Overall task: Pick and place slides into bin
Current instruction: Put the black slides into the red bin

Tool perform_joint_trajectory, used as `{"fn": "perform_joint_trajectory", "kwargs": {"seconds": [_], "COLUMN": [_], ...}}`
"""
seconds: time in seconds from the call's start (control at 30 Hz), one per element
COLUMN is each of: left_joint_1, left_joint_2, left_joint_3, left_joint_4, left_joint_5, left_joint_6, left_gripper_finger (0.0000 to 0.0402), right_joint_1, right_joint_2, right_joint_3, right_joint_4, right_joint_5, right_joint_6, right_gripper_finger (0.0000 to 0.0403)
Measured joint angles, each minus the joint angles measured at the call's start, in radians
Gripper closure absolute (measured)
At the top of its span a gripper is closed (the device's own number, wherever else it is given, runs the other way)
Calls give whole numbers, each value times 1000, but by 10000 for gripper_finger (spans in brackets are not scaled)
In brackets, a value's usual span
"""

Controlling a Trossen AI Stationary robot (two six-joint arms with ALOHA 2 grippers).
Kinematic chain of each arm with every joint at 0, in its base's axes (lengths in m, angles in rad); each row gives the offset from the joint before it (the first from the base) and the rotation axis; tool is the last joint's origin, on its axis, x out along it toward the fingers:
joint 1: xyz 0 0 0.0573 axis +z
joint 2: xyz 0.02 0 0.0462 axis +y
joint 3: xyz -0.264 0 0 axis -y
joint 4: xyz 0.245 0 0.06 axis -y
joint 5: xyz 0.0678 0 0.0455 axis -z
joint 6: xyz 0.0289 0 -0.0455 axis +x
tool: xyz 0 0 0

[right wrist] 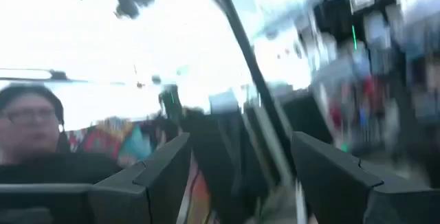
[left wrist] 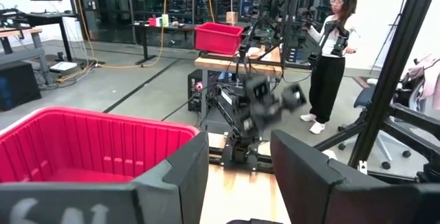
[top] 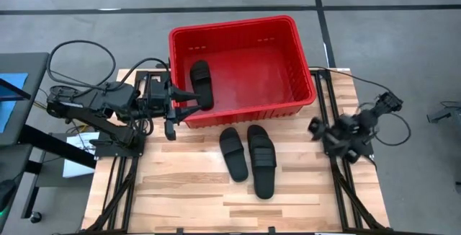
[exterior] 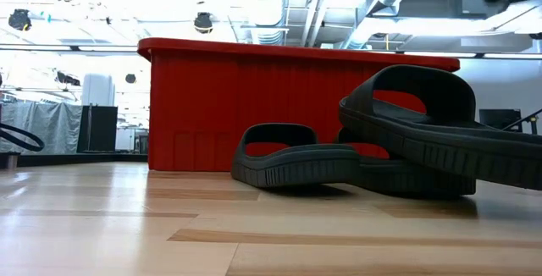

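Nearest, two black slides [top: 248,159] lie side by side on the wooden tabletop [top: 180,192], just in front of the red bin [top: 302,83]; from table height they overlap and hide each other. Only from above does a third slide [top: 201,83] show, inside the bin against its left wall. The left gripper [top: 189,101] hangs at the bin's near-left corner, fingers parted and empty. The right gripper [top: 315,129] moves high above the tabletop's right rail, fingers part open, nothing between them. Beyond, a person [left wrist: 328,52] stands in the room.
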Motion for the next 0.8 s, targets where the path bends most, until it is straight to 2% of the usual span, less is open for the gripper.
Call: {"fn": "perform_joint_trajectory", "kwargs": {"seconds": [0.2,0.5,0.63,0.73,0.8], "left_joint_1": [0,0,0,0,0], "left_joint_2": [0,0,0,0,0], "left_joint_3": [0,0,0,0,0], "left_joint_4": [0,0,0,0,0], "left_joint_5": [-1,-4,-35,-66,-86], "left_joint_6": [-3,-21,-35,-52,-66], "left_gripper_finger": [255,255,255,255,255], "right_joint_1": [0,0,0,0,0], "right_joint_2": [0,1,1,20,61], "right_joint_3": [118,172,181,251,335], "right_joint_4": [81,99,111,10,-143], "right_joint_5": [13,31,31,50,87], "right_joint_6": [-193,-200,-215,-255,-281], "right_gripper_finger": [159,159,159,159,159]}}
